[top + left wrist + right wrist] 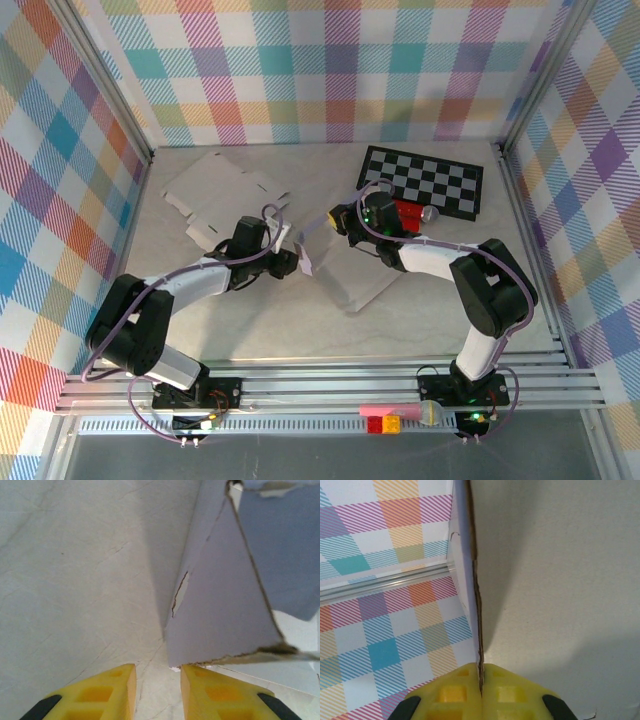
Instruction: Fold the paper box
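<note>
White cardboard is held up near the middle of the table [250, 325], where the half-formed paper box [362, 285] is met by both arms. One raised panel edge is pinched flat between the pressed-together fingers of the right gripper [481, 671]. The left gripper [157, 672] is seen with its fingers spread and nothing between them, a lower corner of the box lying just ahead of the gap. A small tear [178, 596] is visible along a crease of that panel — it could be lengthened if the panel is pulled or twisted against the single pinch. The corner could also be shoved aside or crumpled should the left fingers be closed off-line, and the box swung about the right grip. A spare flat blank [215, 185] is left toward the far-left corner.
</note>
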